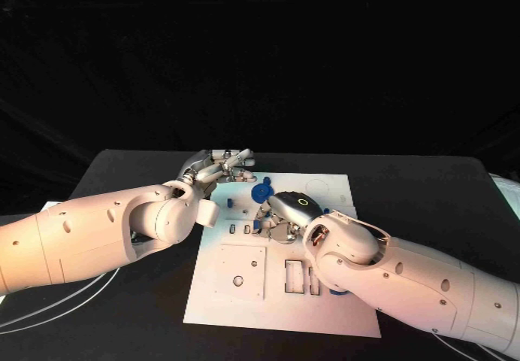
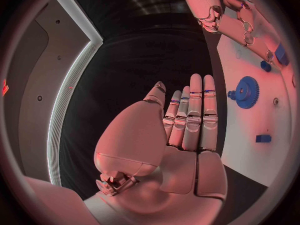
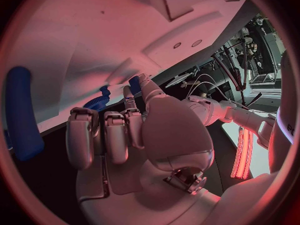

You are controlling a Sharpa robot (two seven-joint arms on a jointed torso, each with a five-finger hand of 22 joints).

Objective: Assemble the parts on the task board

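**Both hands over the far half of the board, gear still lying loose**

The bench carries the white task board in the middle of the head view, running from the centre down toward the lower edge. Its near half has a blue part, partly hidden under the right wrist, and shows cut-out slots and a round hole, presumably seats for pieces yet to be fitted.

The left hand sits at the board's upper left corner, just off its edge. In the left wrist view its fingers are straight and pressed side by side, holding nothing; it looks parked clear of the work, perhaps ready to steady the board.

The right hand hovers low over the centre of the board, palm down. In the right wrist view its fingers are curled toward the board, and whether they pinch a part I cannot tell, since the palm covers whatever lies beneath.

The blue gear lies flat on the board just above the right hand, in the upper middle of the head view, apart from both hands. A smaller blue block rests nearby on the board.

A long blue shape at the left rim of the right wrist view is too blurred to identify
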